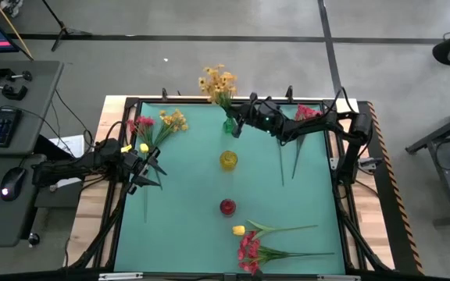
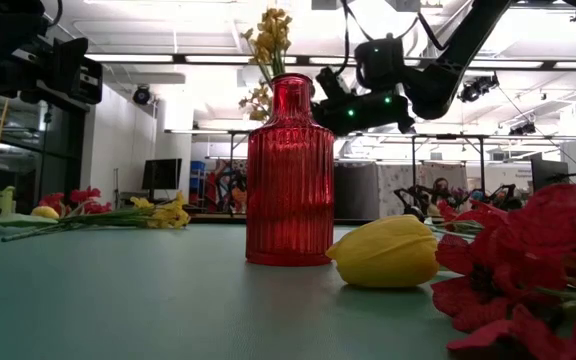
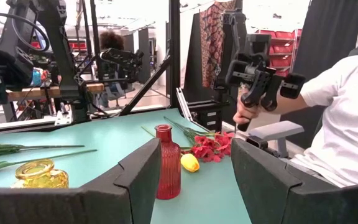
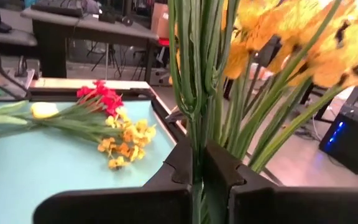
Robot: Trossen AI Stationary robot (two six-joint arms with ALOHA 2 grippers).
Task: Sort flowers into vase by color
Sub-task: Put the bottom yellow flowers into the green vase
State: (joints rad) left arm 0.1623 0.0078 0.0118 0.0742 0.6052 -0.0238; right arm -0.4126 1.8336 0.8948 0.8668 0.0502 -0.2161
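An orange-yellow spray [image 1: 218, 81] stands over a small green vase [image 1: 229, 126] at the far edge, with my right gripper [image 1: 237, 125] shut on its stalks. A yellow vase [image 1: 228, 160] and a red vase [image 1: 227, 207] stand in a row toward the near edge. Pink-red [image 1: 141, 125], orange-yellow [image 1: 174, 119] and yellow bud [image 1: 143, 147] stems lie at the far left. A yellow bud [image 1: 238, 230] and a pink-red cluster [image 1: 248, 250] lie at the near edge. My left gripper [image 1: 151, 168] hangs open at the left edge, touching nothing. My right gripper pinches the spray's bunched green stalks [image 4: 196, 144] between its two fingers, well below the blossoms. The fingers come level from the table's right side and lie across the stalks. The spray stands nearly upright, blossoms above the fingers; the gripper hides the stalks' lower ends at the green vase.
Another pink-red flower [image 1: 307, 112] lies under the right arm, its stalk [image 1: 295, 160] pointing to the near edge. A person with a hand-held controller [image 3: 263, 81] sits beyond the table's right side. Bare teal table [image 1: 186, 195] shows between the left arm and the vases.
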